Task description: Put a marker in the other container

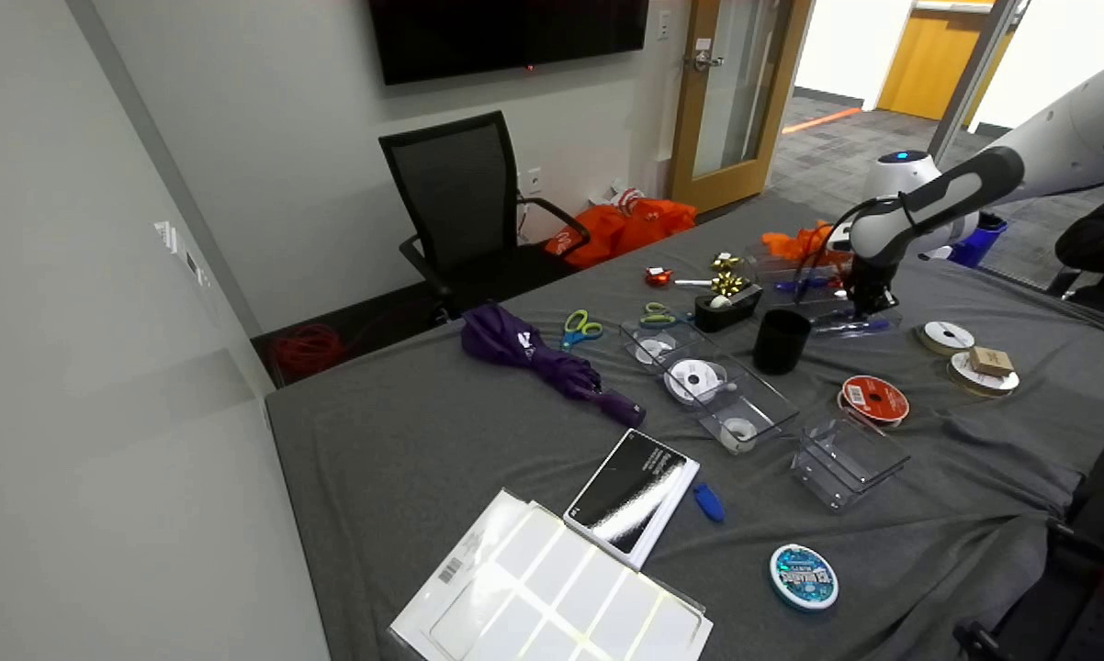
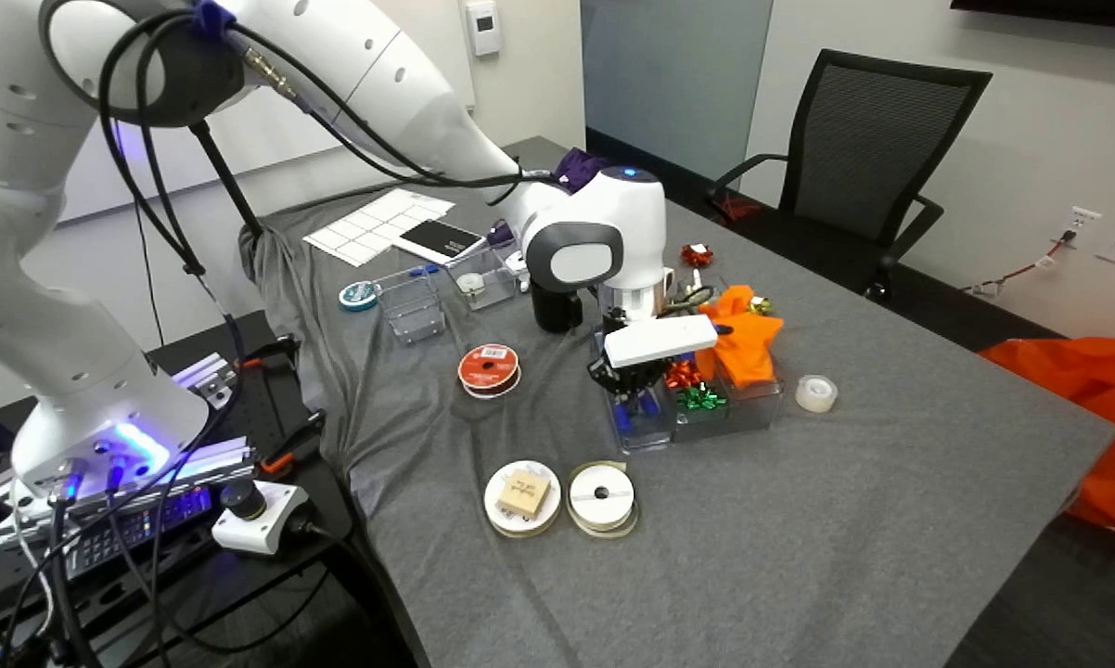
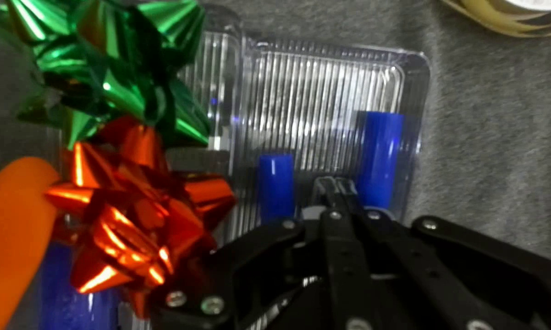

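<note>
A clear ribbed tray (image 3: 321, 87) holds two blue markers, one on the left (image 3: 276, 185) and one along the right wall (image 3: 382, 153). My gripper (image 3: 336, 184) is shut, its fingertips together and low over the tray between the markers, with nothing visible between them. In an exterior view the gripper (image 2: 624, 394) hangs over the tray (image 2: 646, 441). A second clear container (image 3: 215, 59) stands beside the tray with a green bow (image 3: 119, 68) and a red bow (image 3: 138, 206). Another blue object (image 3: 76, 293) is partly hidden under the red bow.
Orange cloth (image 2: 741, 334) rises from the bow container. A black cup (image 1: 782, 341), a red ribbon spool (image 2: 489, 369) and white spools (image 2: 602, 494) surround the tray. Clear organizers (image 1: 846, 459) (image 1: 754, 395), a tape roll (image 2: 815, 393) and an umbrella (image 1: 552, 363) lie on the table.
</note>
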Robot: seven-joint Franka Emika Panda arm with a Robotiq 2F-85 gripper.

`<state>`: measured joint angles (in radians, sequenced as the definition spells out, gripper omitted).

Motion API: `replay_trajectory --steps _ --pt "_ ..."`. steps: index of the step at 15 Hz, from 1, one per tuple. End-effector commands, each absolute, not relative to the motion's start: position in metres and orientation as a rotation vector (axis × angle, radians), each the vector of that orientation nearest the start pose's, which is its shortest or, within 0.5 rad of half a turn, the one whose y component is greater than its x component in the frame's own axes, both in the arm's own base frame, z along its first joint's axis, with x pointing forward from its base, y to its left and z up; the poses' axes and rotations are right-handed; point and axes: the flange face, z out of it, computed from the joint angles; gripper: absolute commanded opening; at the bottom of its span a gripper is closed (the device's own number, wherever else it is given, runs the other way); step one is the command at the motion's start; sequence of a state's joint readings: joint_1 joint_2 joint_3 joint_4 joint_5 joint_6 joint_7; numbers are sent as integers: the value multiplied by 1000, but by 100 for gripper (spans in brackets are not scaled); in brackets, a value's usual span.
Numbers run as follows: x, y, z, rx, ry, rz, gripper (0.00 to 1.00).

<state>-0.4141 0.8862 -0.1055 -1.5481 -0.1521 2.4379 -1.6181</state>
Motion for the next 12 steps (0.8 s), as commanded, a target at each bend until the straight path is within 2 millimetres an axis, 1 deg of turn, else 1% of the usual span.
replay_trajectory --steps 1,8,12 --pt "589 -336 125 -2535 -1914 234 0" --pt "574 -336 129 -2495 -1934 237 0" --pt "568 -335 137 -2511 -1925 211 0"
